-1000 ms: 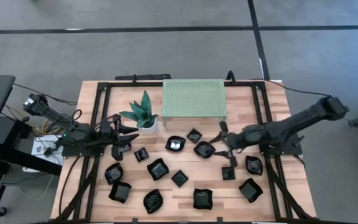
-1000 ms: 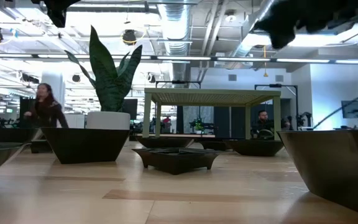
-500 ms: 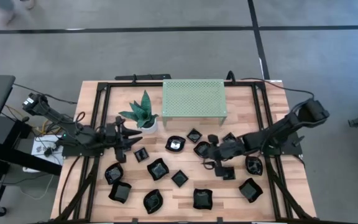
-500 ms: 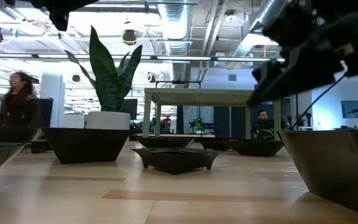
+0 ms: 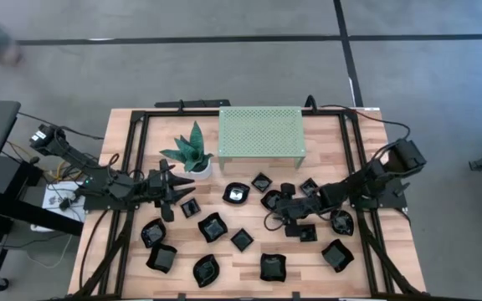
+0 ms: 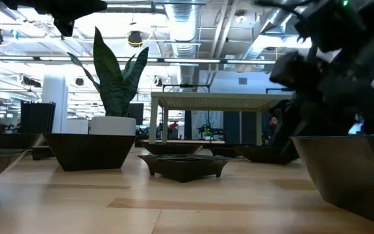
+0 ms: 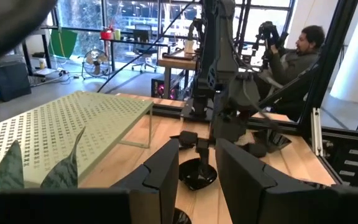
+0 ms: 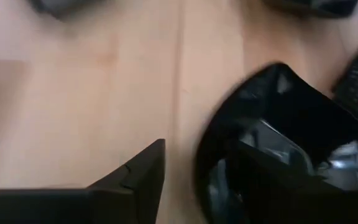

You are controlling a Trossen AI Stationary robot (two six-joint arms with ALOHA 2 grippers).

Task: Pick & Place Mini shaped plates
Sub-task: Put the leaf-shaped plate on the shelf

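Observation:
Several small glossy black mini shaped plates lie flat on the wooden table point(image 5: 224, 284), among them one near the middle point(image 5: 271, 199) and one beside the plant pot point(image 5: 190, 207). My right gripper point(image 5: 276, 209) is open and tipped down over that middle plate point(image 8: 278, 124). In the right wrist view, one finger point(image 8: 135, 180) stands over bare wood outside the rim and the other shows over the plate's hollow. My left gripper point(image 5: 174, 188) is open and level with nothing between its fingers point(image 7: 197, 142), just off the plant pot. My right gripper comes slanting down from the table's right side, with the plate's near rim point(image 8: 205, 163) between its two fingers. I cannot tell whether either finger touches the plate. The plate lies flat on the table.
A green perforated shelf point(image 5: 262, 132) stands at the far middle. A green-leaved plant in a white pot point(image 5: 192, 152) sits to its left, close to my left gripper. Black frame rails point(image 5: 132, 159) run along the table's sides. A person sits beyond the table point(image 7: 303, 50).
My right gripper has dropped toward the table, tipping its fingers downward over the middle plate. My left gripper has edged a little toward the table's middle. No plate has moved.

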